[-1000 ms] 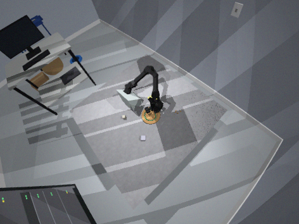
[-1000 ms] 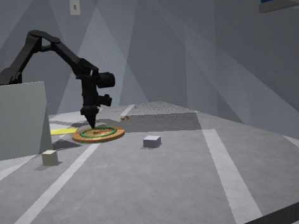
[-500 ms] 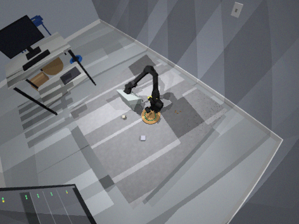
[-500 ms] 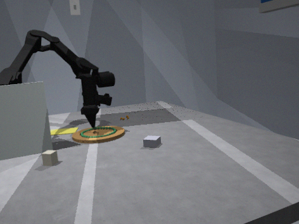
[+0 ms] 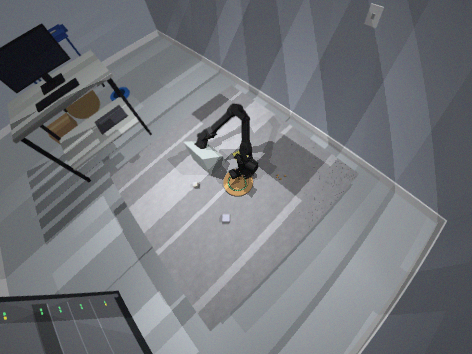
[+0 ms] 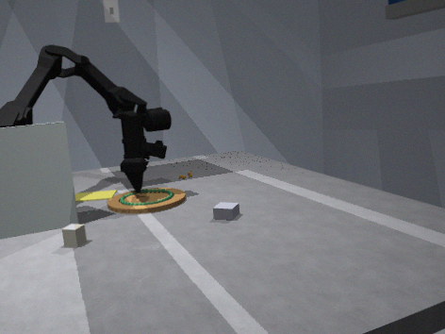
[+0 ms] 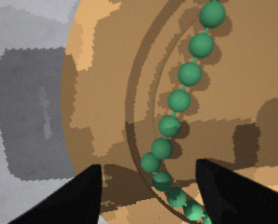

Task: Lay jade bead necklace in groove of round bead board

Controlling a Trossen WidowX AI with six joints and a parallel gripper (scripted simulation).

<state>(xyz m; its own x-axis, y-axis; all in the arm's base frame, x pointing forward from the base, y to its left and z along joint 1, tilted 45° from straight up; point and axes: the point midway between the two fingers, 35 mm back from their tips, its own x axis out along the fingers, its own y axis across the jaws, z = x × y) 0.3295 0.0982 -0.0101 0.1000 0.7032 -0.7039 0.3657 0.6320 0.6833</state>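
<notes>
The round wooden bead board (image 5: pixel 248 188) (image 6: pixel 113 206) (image 7: pixel 95 105) lies flat. The jade bead necklace (image 5: pixel 229 188) (image 6: pixel 123 201) (image 7: pixel 179 101) lies on it as a loop of green beads. In the wrist view, the lower-left beads lie at the groove. The string above them runs inside the groove, on the board's face, apart from the groove line. My gripper (image 6: pixel 138 192) (image 7: pixel 148 170) is open just above the board, with several beads between and beyond its fingertips and nothing gripped. The far part of the loop is outside the wrist view.
A pale upright panel (image 5: pixel 206 157) (image 6: pixel 35 180) stands beside the board. A yellow flat piece (image 6: pixel 96 195) lies behind it. A beige cube (image 5: pixel 196 184) (image 6: pixel 74 236) and a lavender block (image 5: pixel 226 218) (image 6: pixel 226 211) stand in front. Small orange bits (image 5: pixel 281 177) (image 6: pixel 186 175) lie beyond the board.
</notes>
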